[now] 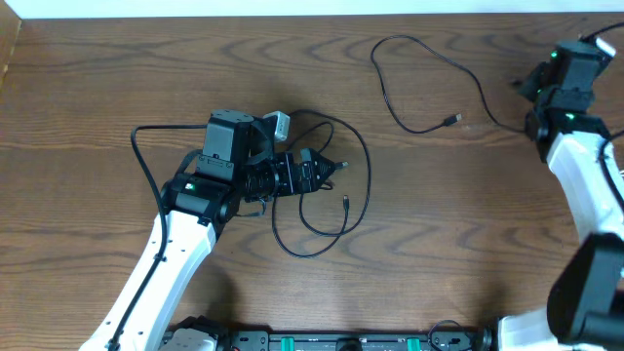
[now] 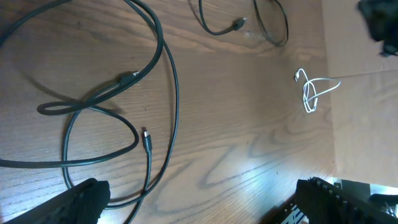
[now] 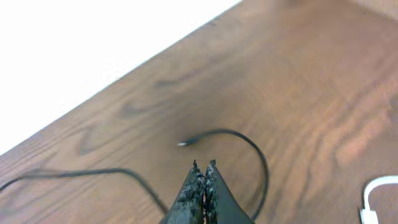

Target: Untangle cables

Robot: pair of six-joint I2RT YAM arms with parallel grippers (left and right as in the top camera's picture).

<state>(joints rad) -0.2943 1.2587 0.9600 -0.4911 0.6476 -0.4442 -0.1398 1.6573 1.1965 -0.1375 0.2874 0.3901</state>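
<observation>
My left fingers (image 2: 87, 199) released over a looped cable (image 2: 127, 78) mid-table, my right fingers (image 3: 196, 186) clenched, perhaps pinching a second cable (image 3: 245, 139)

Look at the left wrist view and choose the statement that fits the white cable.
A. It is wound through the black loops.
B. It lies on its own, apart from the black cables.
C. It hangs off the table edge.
B: the white cable sits in a small loose loop on the table, well to the side of the black cables and touching none of them.
</observation>
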